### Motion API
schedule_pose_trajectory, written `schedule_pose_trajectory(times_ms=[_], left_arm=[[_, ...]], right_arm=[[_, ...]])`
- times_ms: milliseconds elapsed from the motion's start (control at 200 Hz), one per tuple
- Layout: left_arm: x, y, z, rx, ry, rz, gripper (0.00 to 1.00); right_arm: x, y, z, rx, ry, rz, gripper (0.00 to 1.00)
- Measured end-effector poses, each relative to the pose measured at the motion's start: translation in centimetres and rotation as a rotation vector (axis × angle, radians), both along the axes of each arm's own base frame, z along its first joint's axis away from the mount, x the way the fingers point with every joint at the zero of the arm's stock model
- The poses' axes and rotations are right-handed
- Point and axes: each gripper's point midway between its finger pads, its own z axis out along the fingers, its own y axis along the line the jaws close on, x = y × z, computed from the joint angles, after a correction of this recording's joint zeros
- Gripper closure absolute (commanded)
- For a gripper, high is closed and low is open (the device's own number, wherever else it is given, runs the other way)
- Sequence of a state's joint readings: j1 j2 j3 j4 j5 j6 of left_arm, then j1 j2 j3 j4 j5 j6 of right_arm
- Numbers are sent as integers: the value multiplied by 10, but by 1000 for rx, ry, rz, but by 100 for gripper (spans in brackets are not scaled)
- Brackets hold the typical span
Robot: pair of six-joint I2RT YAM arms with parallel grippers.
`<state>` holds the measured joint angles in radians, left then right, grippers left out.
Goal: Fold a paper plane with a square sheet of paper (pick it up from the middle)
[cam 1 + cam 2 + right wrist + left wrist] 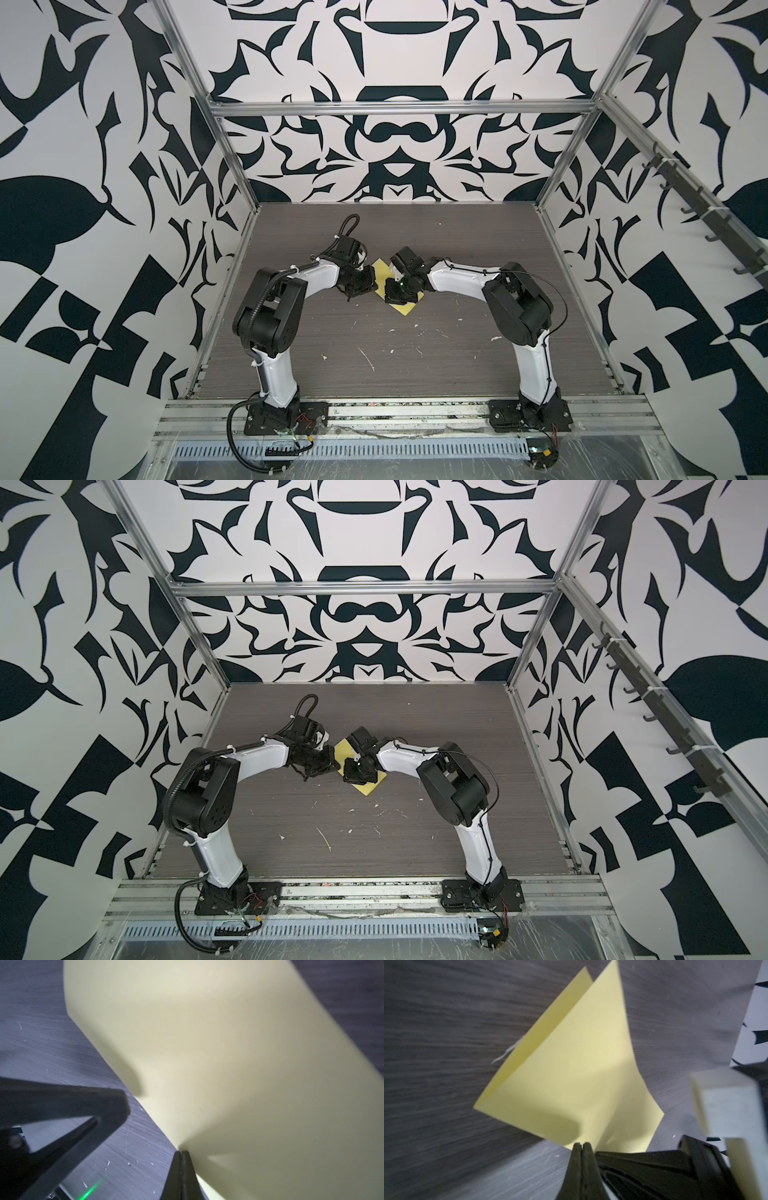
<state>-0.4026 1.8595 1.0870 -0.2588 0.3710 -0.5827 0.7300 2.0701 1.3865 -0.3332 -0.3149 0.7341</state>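
My left pincer (581, 1146) and right pincer (181, 1153) each pinch an edge of the half-folded square sheet of paper (571, 1076), bowed between them over the desk (415, 374). Next, I judge, it needs aligning and creasing flat.

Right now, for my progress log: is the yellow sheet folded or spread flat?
Folded: the sheet shows two offset layers meeting at a crease.

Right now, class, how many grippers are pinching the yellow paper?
2. The left gripper pinches one edge of the folded yellow paper sheet; the right gripper pinches another.
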Motion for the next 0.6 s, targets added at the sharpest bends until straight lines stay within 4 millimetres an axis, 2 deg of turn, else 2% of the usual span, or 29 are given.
schedule_pose_trajectory(times_ms=[125, 600], left_arm=[[-2, 2, -11, 31, 24, -15, 100], [9, 9, -11, 114, 10, -18, 100]], right_arm=[[0, 0, 0, 0, 0, 1, 100], [-2, 2, 3, 28, 21, 10, 100]])
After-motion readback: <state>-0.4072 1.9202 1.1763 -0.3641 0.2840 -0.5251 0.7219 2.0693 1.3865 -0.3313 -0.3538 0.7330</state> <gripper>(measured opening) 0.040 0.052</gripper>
